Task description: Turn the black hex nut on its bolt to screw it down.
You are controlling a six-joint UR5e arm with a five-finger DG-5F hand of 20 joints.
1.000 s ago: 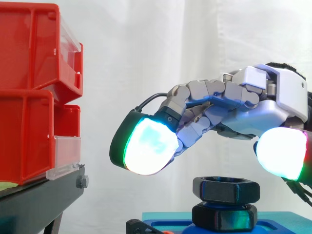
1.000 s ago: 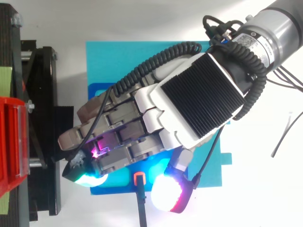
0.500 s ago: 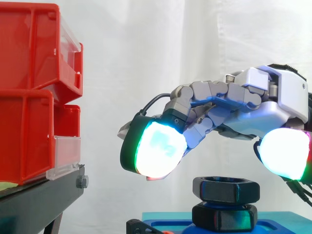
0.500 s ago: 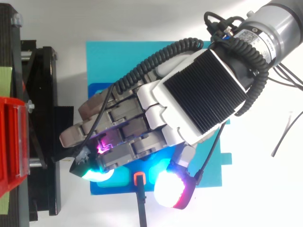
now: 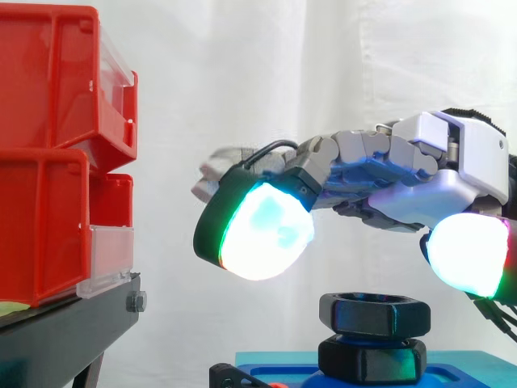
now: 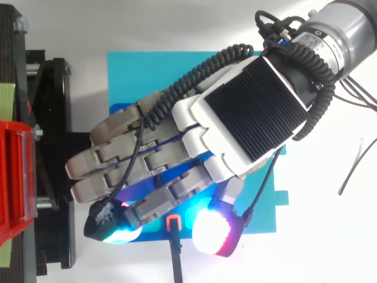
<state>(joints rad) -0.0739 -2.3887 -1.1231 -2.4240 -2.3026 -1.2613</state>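
Two black hex nuts are stacked on the bolt: the upper nut point(image 5: 374, 314) sits above the lower one point(image 5: 371, 358), on a blue fixture block point(image 5: 452, 373). My hand point(image 5: 420, 182) hovers above the nuts without touching them, fingers stretched out nearly straight to the left. One glowing pad point(image 5: 264, 230) hangs left of the nuts and the thumb pad point(image 5: 467, 253) to their right. In the top view my hand point(image 6: 235, 127) covers the nuts, over the teal mat point(image 6: 138, 73).
Red bins point(image 5: 56, 153) stand stacked on a black stand point(image 5: 69, 327) at the left. A black stand frame point(image 6: 50, 153) lies left of the teal mat. A small orange-tipped black part point(image 6: 172, 223) sits at the mat's front edge.
The fingers have uncurled and stretched out toward the left, the hand opening. The glowing pad rose slightly. The nuts have not moved.
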